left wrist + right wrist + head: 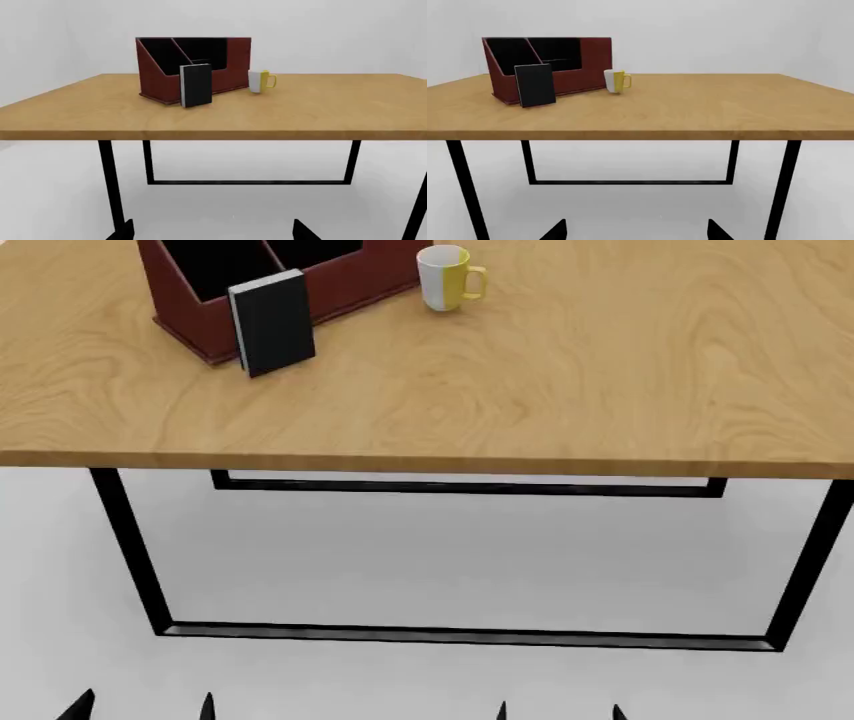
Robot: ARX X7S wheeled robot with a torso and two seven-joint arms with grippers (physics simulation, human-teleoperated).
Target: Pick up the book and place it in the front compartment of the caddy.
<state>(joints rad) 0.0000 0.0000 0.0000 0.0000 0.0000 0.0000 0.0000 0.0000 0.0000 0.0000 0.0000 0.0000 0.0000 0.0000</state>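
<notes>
Against the caddy, upright black book

A wooden table on black metal legs stands on a pale floor before white walls.

We see a wooden surface on black metal legs. On it stands the dark red caddy, the black book upright against its front wall. A white mug with a yellow handle stands just beside the caddy.
</notes>
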